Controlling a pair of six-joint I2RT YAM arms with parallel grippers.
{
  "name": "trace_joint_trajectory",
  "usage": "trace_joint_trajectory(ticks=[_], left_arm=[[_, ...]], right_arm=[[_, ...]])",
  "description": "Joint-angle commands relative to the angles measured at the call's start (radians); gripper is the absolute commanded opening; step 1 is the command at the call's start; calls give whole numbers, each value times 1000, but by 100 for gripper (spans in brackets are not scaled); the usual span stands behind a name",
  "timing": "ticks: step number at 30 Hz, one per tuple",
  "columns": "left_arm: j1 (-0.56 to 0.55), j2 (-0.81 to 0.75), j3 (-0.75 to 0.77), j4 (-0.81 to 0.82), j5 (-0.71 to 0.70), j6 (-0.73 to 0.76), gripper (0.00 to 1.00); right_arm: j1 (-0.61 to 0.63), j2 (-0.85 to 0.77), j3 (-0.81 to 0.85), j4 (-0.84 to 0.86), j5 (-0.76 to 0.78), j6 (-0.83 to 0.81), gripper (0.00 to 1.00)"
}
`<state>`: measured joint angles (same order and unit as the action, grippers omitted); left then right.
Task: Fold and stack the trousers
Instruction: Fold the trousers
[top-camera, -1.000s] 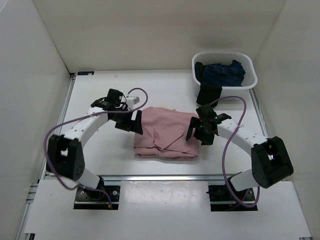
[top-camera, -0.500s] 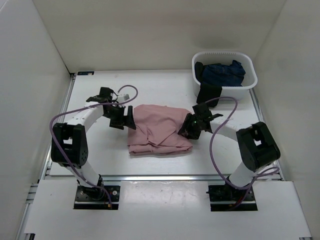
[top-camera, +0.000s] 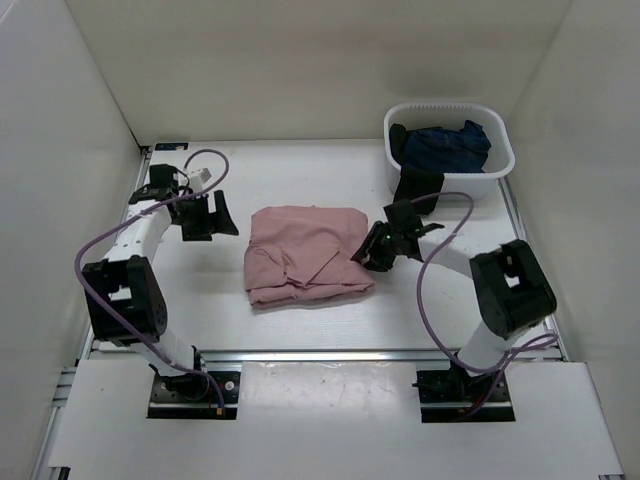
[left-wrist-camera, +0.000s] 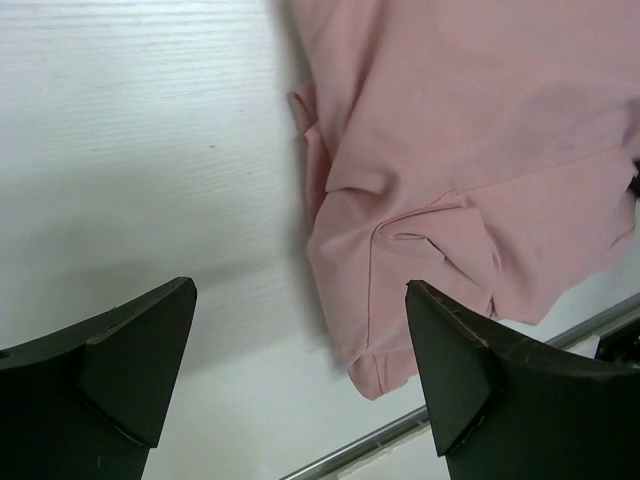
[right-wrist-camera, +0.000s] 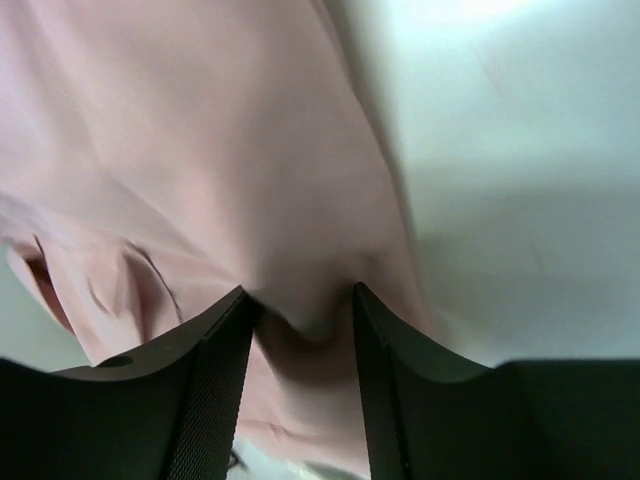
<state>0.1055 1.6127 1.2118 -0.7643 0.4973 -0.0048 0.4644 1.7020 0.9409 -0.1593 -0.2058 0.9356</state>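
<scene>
The dusty-pink trousers (top-camera: 305, 253) lie folded in a rough square bundle at the middle of the table. My right gripper (top-camera: 368, 250) is at the bundle's right edge. In the right wrist view its jaws (right-wrist-camera: 300, 295) are part open at a bunched fold of the pink fabric (right-wrist-camera: 200, 150). My left gripper (top-camera: 212, 215) is open and empty, off to the left of the bundle and apart from it. In the left wrist view the gripper (left-wrist-camera: 300, 290) has wide-apart fingers over bare table, with the trousers (left-wrist-camera: 450, 150) beyond them.
A white basket (top-camera: 500, 160) stands at the back right, holding a dark navy garment (top-camera: 445, 145). A black garment (top-camera: 415, 185) hangs over its front rim, just behind my right arm. White walls enclose the table; a metal rail runs along the near edge.
The trousers bundle has slid to the left with my right gripper following at its right edge. My left gripper has moved left, away from the bundle.
</scene>
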Motion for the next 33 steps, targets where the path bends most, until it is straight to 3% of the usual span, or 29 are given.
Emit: trace_joint_trajectory(ticks=[1,9,11,12,13,14,16,17,22,24,25,33], left_arm=[[43,-112,22,-30,9,5,97],[124,-229,9,-62,38,5,100],[144,-243,20,-79,47,5,100],[166,-258,29,-96,47,5,100],[178,-267,29,-105,47,5,100],[187,-276,29,-105,47,5,100],[221,-313,29,-118,37,5,100],[233,-327,29,-118,27,5,100],[298,-381,29,-147,-101,5,100],[312,-392,40,-165,-140,5,100],[325,-413,40,-179,-205,5,100],[336,-459,-20,-199,-226,5,100]], right_arm=[[-6,-122,-103,-45,-23,81,48],[3,-136,-165,32,-83,157,50],[3,-162,-130,-8,-57,134,56],[3,-174,-119,-38,-14,117,60],[3,-204,-96,-112,14,105,76],[3,-223,-79,-170,55,94,86],[3,-290,-44,-356,156,63,99],[3,-318,-4,-415,266,48,99],[-32,-496,156,-690,446,-101,99],[-41,-531,266,-830,485,-165,99],[-41,-547,367,-956,584,-205,99],[-41,-633,441,-1060,755,-242,99]])
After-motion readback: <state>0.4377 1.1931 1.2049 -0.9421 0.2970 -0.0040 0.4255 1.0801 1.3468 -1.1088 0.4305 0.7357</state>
